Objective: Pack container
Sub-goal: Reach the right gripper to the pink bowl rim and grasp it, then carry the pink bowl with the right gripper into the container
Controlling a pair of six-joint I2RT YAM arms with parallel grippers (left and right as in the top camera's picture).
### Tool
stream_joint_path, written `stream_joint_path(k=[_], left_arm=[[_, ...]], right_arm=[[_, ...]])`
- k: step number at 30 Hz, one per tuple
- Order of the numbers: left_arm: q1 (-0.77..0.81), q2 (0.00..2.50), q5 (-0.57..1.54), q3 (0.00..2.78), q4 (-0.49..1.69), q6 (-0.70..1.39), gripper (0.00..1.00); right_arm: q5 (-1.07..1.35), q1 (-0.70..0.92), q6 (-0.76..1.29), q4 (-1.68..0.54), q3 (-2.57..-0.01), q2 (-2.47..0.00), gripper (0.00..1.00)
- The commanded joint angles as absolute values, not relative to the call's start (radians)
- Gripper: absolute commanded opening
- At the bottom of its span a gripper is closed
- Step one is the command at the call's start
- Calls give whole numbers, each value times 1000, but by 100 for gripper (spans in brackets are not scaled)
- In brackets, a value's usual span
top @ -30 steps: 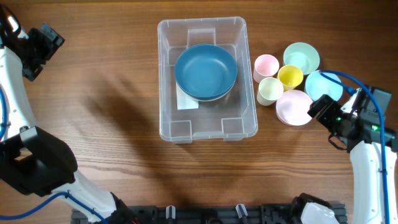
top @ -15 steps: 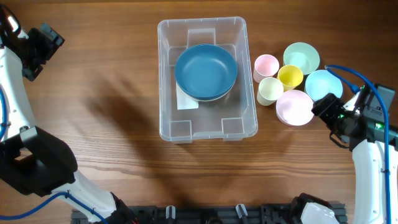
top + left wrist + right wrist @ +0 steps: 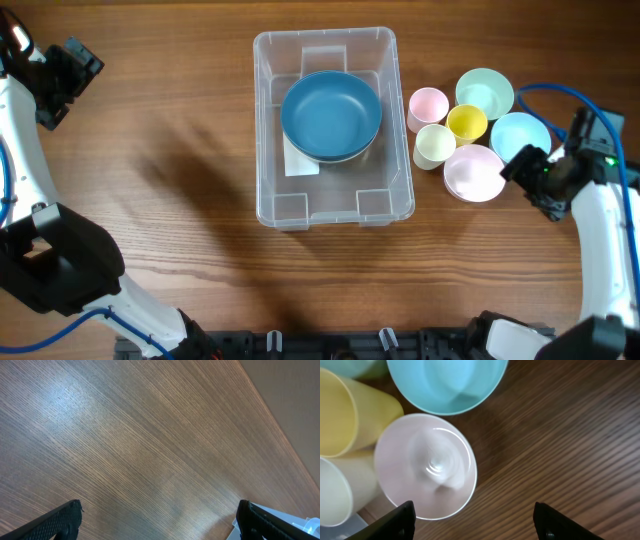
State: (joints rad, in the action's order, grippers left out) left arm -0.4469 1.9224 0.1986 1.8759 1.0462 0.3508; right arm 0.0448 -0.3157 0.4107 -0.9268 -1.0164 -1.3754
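The left wrist view shows the left fingers (image 3: pixel 60 521) spread wide above the bench (image 3: pixel 150 435). Only the overhead view shows the clear container (image 3: pixel 268 130), centre frame, holding a blue bowl (image 3: pixel 331 115). The right wrist view shows the right fingers (image 3: pixel 402 521) apart, gripping nothing, by a pink bowl (image 3: pixel 425 467).

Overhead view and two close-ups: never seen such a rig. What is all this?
Two robot arms work at a wooden table. The overhead view looks down; each close-up comes from a wrist camera, the dark tips at its bottom edge being that arm's jaws. A clear container holds a blue bowl. Beside it stand three cups, a green bowl, a light-blue bowl and a pink bowl. The left arm hangs over bare wood, jaws open. The right arm's jaws stand open close to the pink bowl. Nothing is held.
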Motion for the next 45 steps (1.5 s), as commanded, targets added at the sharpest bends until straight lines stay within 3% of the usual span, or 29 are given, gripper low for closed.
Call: stream_joint_path(k=[1,20,24,29,35,42,45], left_arm=[[-449,1894,196,1897,1044,360,100],[-449,1894,196,1897,1044,360,100],[-449,1894,196,1897,1044,360,100],[-449,1894,196,1897,1044,360,100],[-449,1894,196,1897,1044,360,100],[-449,1894,196,1897,1044,360,100],[-449,1894,196,1897,1044,360,100]], right_arm=[[53,-263,384,-905,-1032,-1432,76],[52,-226,403,-772,-1032,-1676,70],[47,-226,422,-768,-1032,-1706,51],[39,-228,435,-788,-1026,-1711,41],[-1,-228,445,-822,-1026,-1711,18],[-1,-228,444,-879,-1026,-1711,4],[-9,-227,440,-915,-1026,-1710,4]])
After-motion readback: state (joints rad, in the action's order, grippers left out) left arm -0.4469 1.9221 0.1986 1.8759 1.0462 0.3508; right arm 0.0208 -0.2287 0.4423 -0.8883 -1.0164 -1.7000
